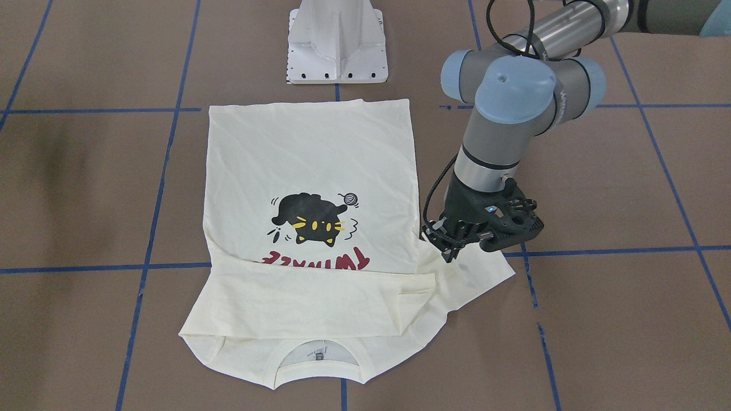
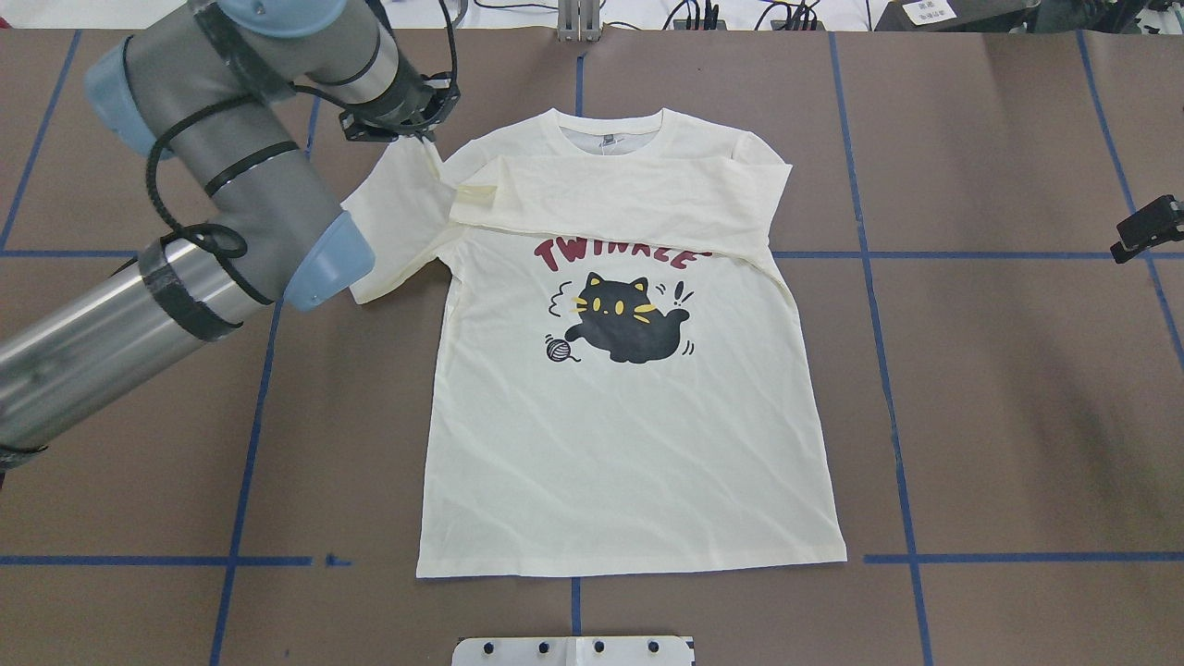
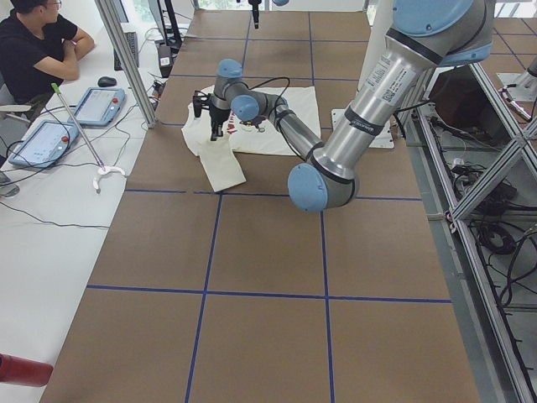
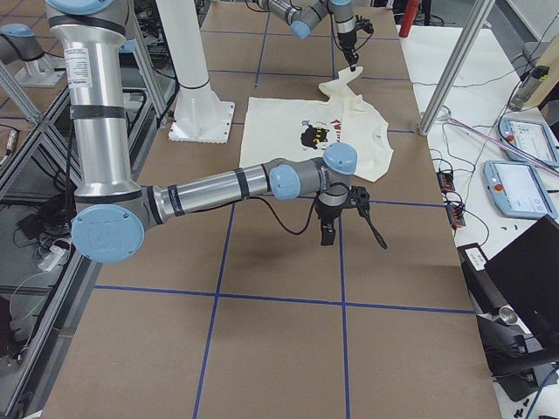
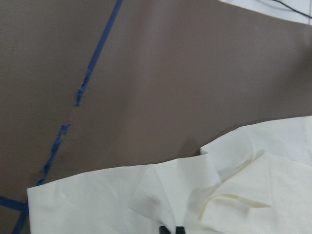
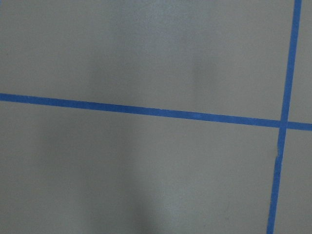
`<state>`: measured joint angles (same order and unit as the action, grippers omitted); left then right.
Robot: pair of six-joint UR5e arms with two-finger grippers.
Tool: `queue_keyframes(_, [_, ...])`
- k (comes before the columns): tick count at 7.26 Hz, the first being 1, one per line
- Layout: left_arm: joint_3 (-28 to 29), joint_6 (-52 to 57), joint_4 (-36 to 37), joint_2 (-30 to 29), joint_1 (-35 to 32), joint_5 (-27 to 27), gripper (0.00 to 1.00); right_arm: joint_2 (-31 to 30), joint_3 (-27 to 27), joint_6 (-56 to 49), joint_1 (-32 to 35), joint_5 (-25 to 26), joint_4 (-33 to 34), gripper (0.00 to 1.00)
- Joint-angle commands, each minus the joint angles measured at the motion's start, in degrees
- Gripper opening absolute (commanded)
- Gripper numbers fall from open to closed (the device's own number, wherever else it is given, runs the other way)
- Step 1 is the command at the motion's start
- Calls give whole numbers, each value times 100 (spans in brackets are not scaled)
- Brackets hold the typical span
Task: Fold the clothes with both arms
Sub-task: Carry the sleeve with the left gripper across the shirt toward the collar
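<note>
Overhead exterior, items left to right.

- **Left arm** (image 2: 231,203): enters from the left edge and reaches to the far side of the bench (image 2: 999,388).
- **Left pincer** (image 2: 416,137): narrow, clamped on the upper edge of the loose sleeve (image 2: 393,217). The side views show that cloth hanging clear of the bench beneath it.
- **Loose sleeve:** spread out to the left of the shirt body, not yet folded.
- **Shirt** (image 2: 629,444): centre of the bench, flat, cat print (image 2: 624,319) up. The collar (image 2: 610,125) is on the far side and the hem (image 2: 629,560) near the pedestal (image 2: 573,651). The long axis runs collar to hem.
- **Folded sleeve** (image 2: 629,199): laid crosswise over the chest, covering the top of the lettering. Its cuff end is just beside the left pincer.
- **Right pincer** (image 2: 1145,229): at the right edge, well apart from the shirt, fingers spread wide, holding nothing. Its wrist view shows only bare bench.
- **Governing relation:** the shirt body lies to the right of the left pincer. The loose sleeve would therefore likely travel rightward, across the long axis, onto the folded sleeve. The left arm is the nearer.
</note>
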<state>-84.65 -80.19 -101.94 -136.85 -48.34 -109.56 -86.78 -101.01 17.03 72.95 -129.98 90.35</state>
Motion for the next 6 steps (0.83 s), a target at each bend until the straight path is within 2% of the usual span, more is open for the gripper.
queue_keyframes(1, [1284, -1124, -1016, -1284, 122, -250, 0, -24, 20, 11, 9, -1, -17, 100])
queue_keyframes(2, [1910, -1470, -1395, -1770, 437, -224, 0, -23, 29, 20, 9, -10, -26, 100])
queue_keyframes(3, [2308, -1734, -1816, -2009, 597, -198, 0, -6, 55, 11, 17, -1, -26, 100])
queue_keyframes(5, [3021, -2000, -2486, -2301, 659, -32, 0, 20, 90, 20, 17, -1, -17, 100])
queue_keyframes(6, [3285, -2044, -2689, -2424, 668, 265, 0, 47, 90, 29, 17, -10, -26, 100])
